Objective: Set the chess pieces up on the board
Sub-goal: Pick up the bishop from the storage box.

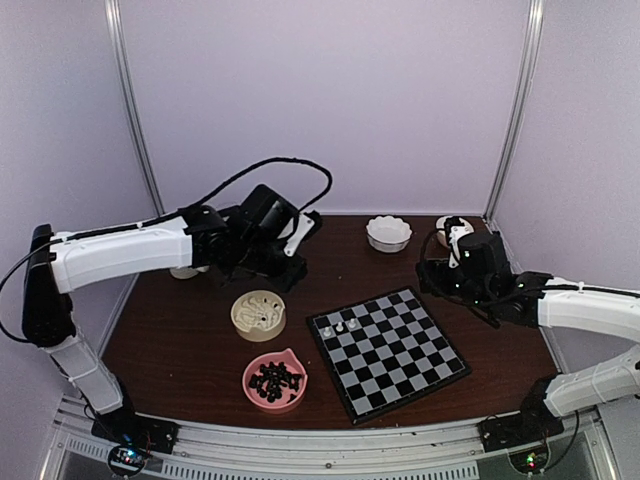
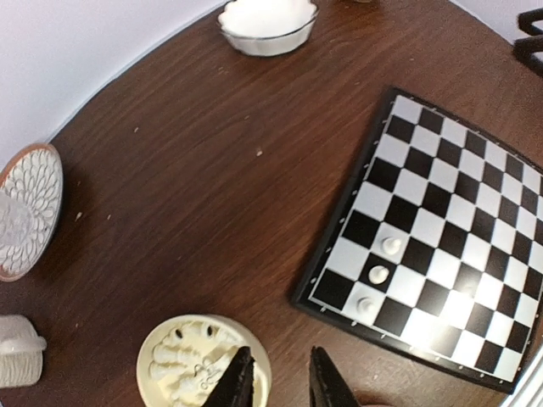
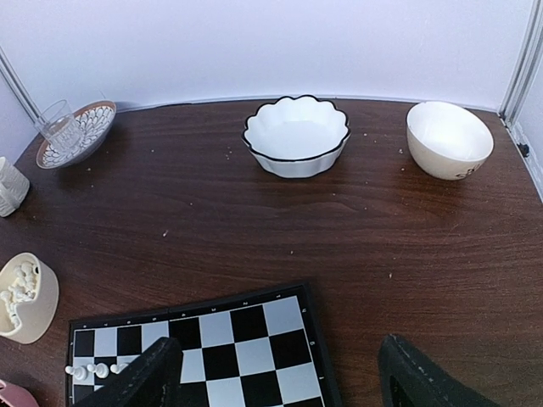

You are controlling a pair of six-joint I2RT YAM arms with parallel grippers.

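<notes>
Only 3 white pieces (image 1: pixel 340 326) stand on the board (image 1: pixel 400 360), in a row by its 10 o'clock corner in the top view; every other square is bare. More white pieces lie in the cream bowl (image 1: pixel 237 314) at the board's 9 o'clock, and the black pieces (image 1: pixel 274 380) fill the pink bowl (image 1: pixel 248 378) at 8 o'clock, so nearly all the work is left. The left gripper (image 2: pixel 280 360) hovers between the cream bowl and the board, fingers narrowly parted with nothing between them. The right gripper (image 3: pixel 280 373), spread wide and empty, hangs at 2 o'clock.
</notes>
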